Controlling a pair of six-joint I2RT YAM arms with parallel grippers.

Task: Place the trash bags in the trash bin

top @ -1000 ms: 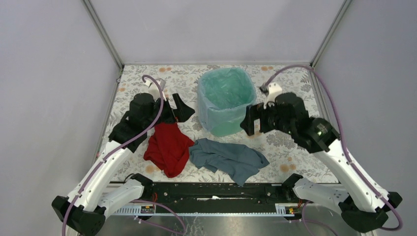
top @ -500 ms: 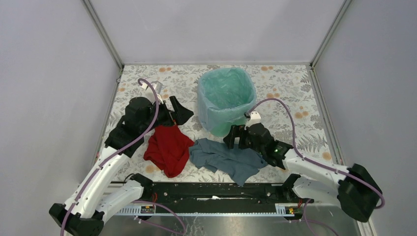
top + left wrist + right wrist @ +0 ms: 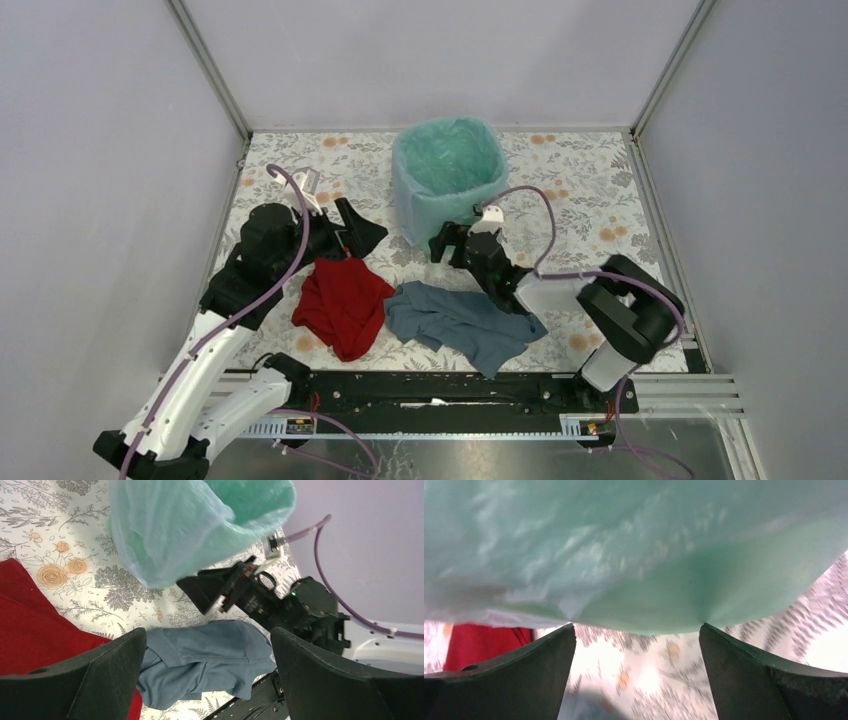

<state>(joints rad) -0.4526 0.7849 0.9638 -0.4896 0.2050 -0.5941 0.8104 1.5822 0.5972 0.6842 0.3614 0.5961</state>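
The mint-green trash bin [image 3: 455, 212] stands upright at the back centre of the table. The pale-blue trash bag [image 3: 408, 200] lines it and hangs crinkled over its rim and outer sides. My right gripper [image 3: 453, 241] is open, low against the bin's near base; in the right wrist view the bin wall [image 3: 724, 580] and bag film [image 3: 499, 580] fill the space just past the fingertips [image 3: 566, 632]. My left gripper [image 3: 350, 230] is open and empty, left of the bin, above the red cloth's far edge. From the left wrist view I see the bin [image 3: 200, 525] and the right gripper [image 3: 215, 587].
A red cloth [image 3: 343, 300] lies near the front left and a grey-blue cloth [image 3: 460, 318] in front of the bin, under the right forearm. Frame posts and grey walls close in the floral table [image 3: 590, 190]. A black rail [image 3: 430, 385] runs along the near edge.
The right arm swung down and left from beside the bin's right side to its near base. The bin shifted back and slightly left. The left gripper drifted a little left.
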